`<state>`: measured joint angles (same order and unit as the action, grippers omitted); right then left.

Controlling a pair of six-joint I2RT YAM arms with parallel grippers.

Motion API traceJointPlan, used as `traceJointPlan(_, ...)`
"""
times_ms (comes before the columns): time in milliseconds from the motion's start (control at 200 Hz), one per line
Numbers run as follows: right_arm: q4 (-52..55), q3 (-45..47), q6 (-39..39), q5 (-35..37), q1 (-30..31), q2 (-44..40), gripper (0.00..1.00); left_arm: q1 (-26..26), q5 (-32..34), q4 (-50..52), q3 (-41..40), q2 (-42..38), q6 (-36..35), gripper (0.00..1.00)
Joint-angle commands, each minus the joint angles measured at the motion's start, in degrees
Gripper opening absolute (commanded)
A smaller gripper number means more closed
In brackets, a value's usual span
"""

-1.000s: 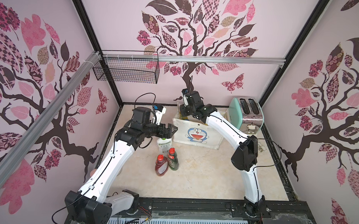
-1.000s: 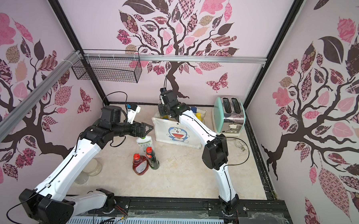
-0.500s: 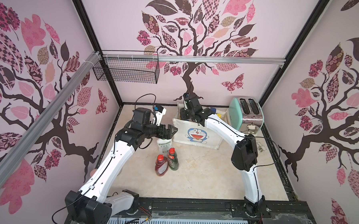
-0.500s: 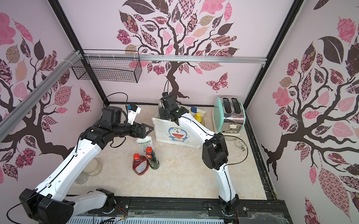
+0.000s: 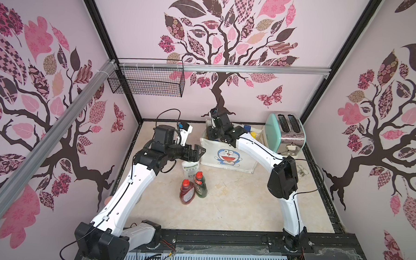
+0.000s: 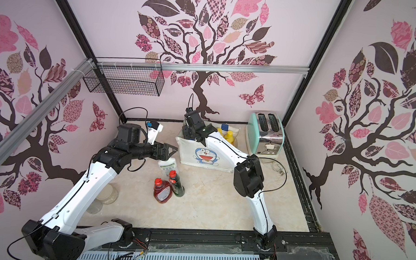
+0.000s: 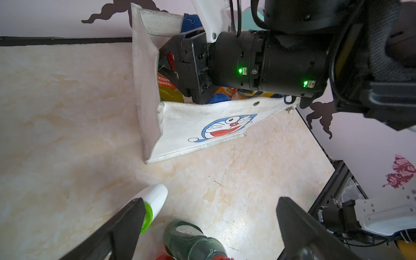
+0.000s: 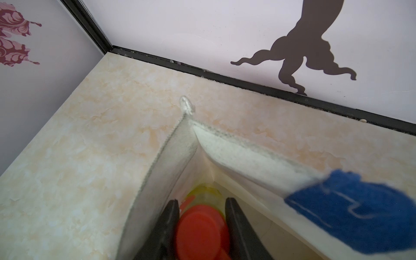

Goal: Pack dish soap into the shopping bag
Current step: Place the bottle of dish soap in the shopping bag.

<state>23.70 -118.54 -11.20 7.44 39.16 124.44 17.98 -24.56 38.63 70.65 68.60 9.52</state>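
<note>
The white shopping bag [image 5: 227, 155] [image 6: 206, 154] with a blue cat face stands at the back middle of the table. My right gripper [image 8: 201, 202] reaches into its left end, shut on the red cap of a yellow-green dish soap bottle [image 8: 202, 231] inside the bag [image 8: 175, 157]. Yellow-capped orange bottles [image 6: 228, 136] stand in the bag's right end. My left gripper [image 7: 209, 201] [image 5: 197, 150] hangs open over a white, green-capped bottle [image 5: 189, 167] [image 7: 155, 198]. In front of that bottle stand a dark green one [image 5: 201, 185] [image 7: 191, 238] and a red one [image 5: 186, 193].
A mint-green toaster [image 5: 286, 134] sits at the back right beside the bag, its cord [image 6: 276, 166] trailing on the table. A black wire basket [image 5: 146, 84] hangs on the back-left wall. Clear cups [image 6: 106, 193] stand by the left arm.
My right gripper has sunk a little deeper into the bag's left end with the bottle in it. The left arm has hardly moved.
</note>
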Motion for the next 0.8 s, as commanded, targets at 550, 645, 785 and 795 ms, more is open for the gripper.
traceJointPlan(550, -5.18, -2.92, 0.67, -2.28, -0.13, -2.09, 0.31, -0.22, -0.32, -0.85, -1.43, -1.62, -0.16, 0.97)
traceJointPlan(645, -4.29, -3.56, 1.25, -1.91, -0.13, -2.45, 0.39, -0.27, -0.23, -0.86, -1.47, -1.87, -0.20, 0.97)
traceJointPlan(785, -2.21, -5.32, 2.44, -1.26, -0.13, -2.72, 0.53, -0.25, 0.03, -0.84, -1.05, -1.70, -0.12, 0.97)
traceJointPlan(795, -2.07, -5.37, 2.49, -1.17, -0.13, -2.72, 0.53, -0.23, 0.03, -0.84, -0.98, -1.69, -0.07, 0.97)
